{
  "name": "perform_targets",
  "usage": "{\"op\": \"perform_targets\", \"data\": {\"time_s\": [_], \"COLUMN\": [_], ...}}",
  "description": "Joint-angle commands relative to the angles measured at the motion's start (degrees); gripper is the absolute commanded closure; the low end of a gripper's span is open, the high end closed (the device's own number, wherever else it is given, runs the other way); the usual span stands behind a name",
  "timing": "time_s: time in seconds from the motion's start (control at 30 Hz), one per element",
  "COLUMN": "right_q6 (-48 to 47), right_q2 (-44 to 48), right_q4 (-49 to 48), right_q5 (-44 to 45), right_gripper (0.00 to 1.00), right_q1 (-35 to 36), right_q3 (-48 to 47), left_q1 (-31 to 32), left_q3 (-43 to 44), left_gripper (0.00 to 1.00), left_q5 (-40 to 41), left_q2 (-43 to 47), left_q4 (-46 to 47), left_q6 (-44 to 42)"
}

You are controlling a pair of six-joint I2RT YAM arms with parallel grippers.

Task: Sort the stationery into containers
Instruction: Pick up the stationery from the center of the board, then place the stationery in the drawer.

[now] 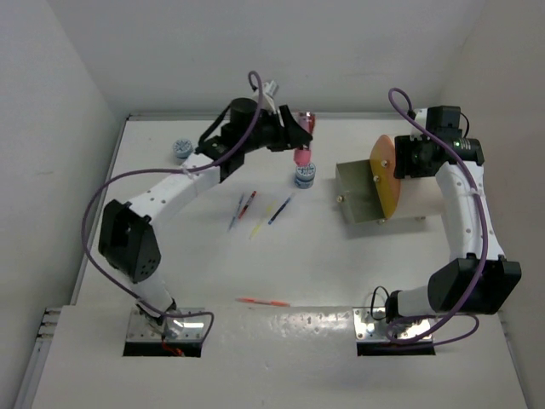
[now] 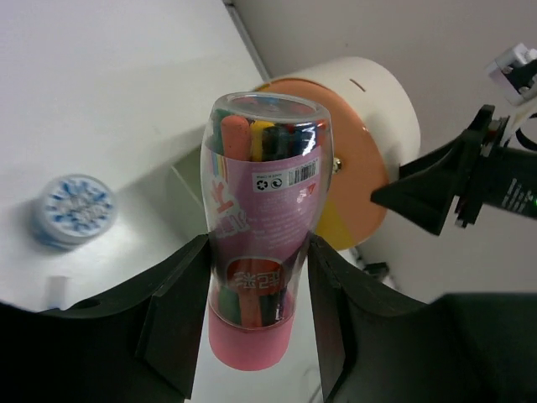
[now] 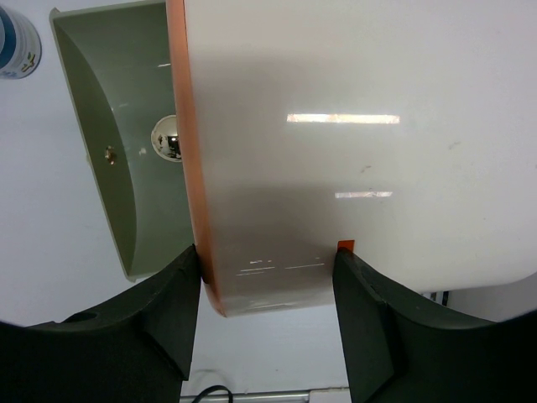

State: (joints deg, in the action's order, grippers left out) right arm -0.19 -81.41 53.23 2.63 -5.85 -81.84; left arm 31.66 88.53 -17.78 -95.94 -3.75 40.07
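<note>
My left gripper (image 2: 258,256) is shut on a clear bottle (image 2: 264,193) with a pink cap, full of coloured pens, and holds it above the table's far middle (image 1: 302,141). A blue-and-white cylinder (image 1: 305,176) stands just below it, and another (image 1: 181,151) is at the far left. Loose pens lie mid-table: dark blue and red (image 1: 243,207), blue (image 1: 281,209), yellow (image 1: 260,227), and an orange-red one (image 1: 264,301) near the front. My right gripper (image 3: 268,260) is shut on the cream drum container (image 3: 352,126), fingers on its orange rim and side. Its olive drawer (image 1: 359,198) is slid out.
The round orange front disc (image 1: 386,175) faces left, toward the pens. White walls close in the table at the back and both sides. The left arm's purple cable (image 1: 111,196) loops out over the left side.
</note>
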Motion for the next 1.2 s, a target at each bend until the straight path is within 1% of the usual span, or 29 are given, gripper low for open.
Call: {"op": "perform_targets", "data": {"time_s": [0.0, 0.03, 0.1, 0.13, 0.17, 0.2, 0.27, 0.3, 0.4, 0.57, 0.83, 0.93, 1.0, 1.03, 1.07, 1.13, 1.17], "right_q6": [-1.48, -1.48, -1.40, -1.31, -1.22, -1.05, -1.04, -0.96, -0.96, -1.22, -1.04, -1.48, -1.75, -1.83, -1.75, -1.83, -1.84], "right_q2": [-4.90, -4.90, -4.82, -4.81, -4.81, -4.90, -4.90, -5.08, -5.08, -5.17, -5.25, -5.17, -5.08, -5.08, -5.17, -5.34, -5.52], "right_q4": [7.50, 7.50, 7.24, 7.24, 7.15, 7.15, 7.06, 6.97, 6.80, 6.45, 5.92, 6.09, 6.09, 6.09, 6.01, 6.09, 6.18], "right_q5": [0.09, 0.00, -0.26, -0.35, -0.52, -0.52, -0.79, -0.96, -1.14, -1.58, -2.37, -2.02, -1.84, -1.76, -1.67, -1.58, -1.49], "right_gripper": [0.42, 0.42, 0.42, 0.42, 0.42, 0.42, 0.42, 0.42, 0.42, 0.42, 0.42, 0.42, 0.42, 0.42, 0.42, 0.42, 0.42], "right_q1": [0.66, 0.66, 0.66, 0.66, 0.66, 0.66, 0.57, 0.66, 0.66, 0.66, 0.66, 0.66, 0.57, 0.57, 0.66, 0.66, 0.66], "right_q3": [3.62, 3.62, 3.71, 3.71, 3.71, 3.71, 3.53, 3.45, 3.71, 3.88, 4.59, 4.59, 4.59, 4.59, 4.59, 4.41, 4.32], "left_q1": [3.75, 6.02, 8.23, 9.81, 10.52, 11.75, 12.81, 13.94, 15.44, 17.29, 19.67, 19.93, 20.02, 20.02, 20.02, 20.02, 20.02], "left_q3": [0.42, 0.85, 5.93, 9.87, 11.38, 13.66, 15.08, 16.40, 18.34, 18.52, 18.69, 19.57, 20.27, 20.45, 20.54, 20.45, 20.54], "left_gripper": [1.00, 1.00, 1.00, 1.00, 1.00, 1.00, 1.00, 1.00, 1.00, 0.98, 0.93, 0.89, 0.85, 0.82, 0.77, 0.72, 0.66], "left_q5": [6.52, 8.88, 11.35, 12.06, 12.59, 13.81, 14.70, 16.44, 20.58, 19.89, 18.83, 19.97, 20.24, 20.50, 20.51, 20.33, 20.24], "left_q2": [-3.90, -4.69, -8.81, -10.39, -13.36, -14.79, -18.13, -20.14, -22.62, -26.75, -30.97, -31.94, -32.64, -32.73, -32.90, -32.91, -32.91], "left_q4": [9.71, 10.33, 8.25, 7.36, 6.31, 5.43, 5.42, 5.59, 4.98, 5.77, 9.64, 9.99, 9.46, 9.03, 8.85, 8.67, 8.67], "left_q6": [17.56, 19.58, 18.38, 18.29, 18.28, 19.76, 21.00, 21.71, 24.08, 30.22, 31.21, 30.07, 29.54, 29.10, 28.75, 28.57, 28.57]}}
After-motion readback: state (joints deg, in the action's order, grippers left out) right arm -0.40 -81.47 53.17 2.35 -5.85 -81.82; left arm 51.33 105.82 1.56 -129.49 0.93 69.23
